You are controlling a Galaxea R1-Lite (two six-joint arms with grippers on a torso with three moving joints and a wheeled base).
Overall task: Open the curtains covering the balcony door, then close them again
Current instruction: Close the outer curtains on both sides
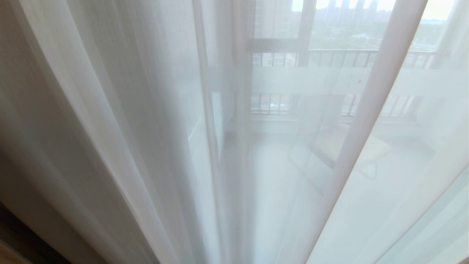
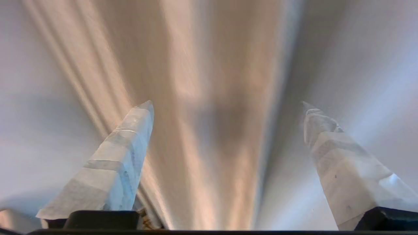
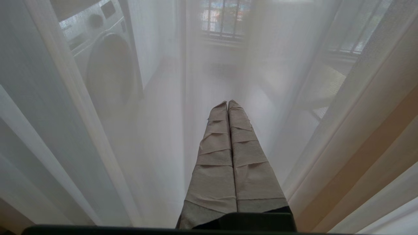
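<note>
The curtains [image 1: 121, 139] are drawn across the whole head view: thin white sheer in long pleats, with thicker cream cloth gathered at the left. Through the sheer, the balcony door [image 1: 306, 33] with its frosted band is dimly seen, then pale floor [image 1: 278, 190], railing bars [image 1: 340, 58] and a washing machine [image 3: 104, 62]. The left claw [image 2: 227, 106] is spread wide before cream folds, nothing gripped. The right claw [image 3: 227, 103] is pressed together, empty, against the sheer.
</note>
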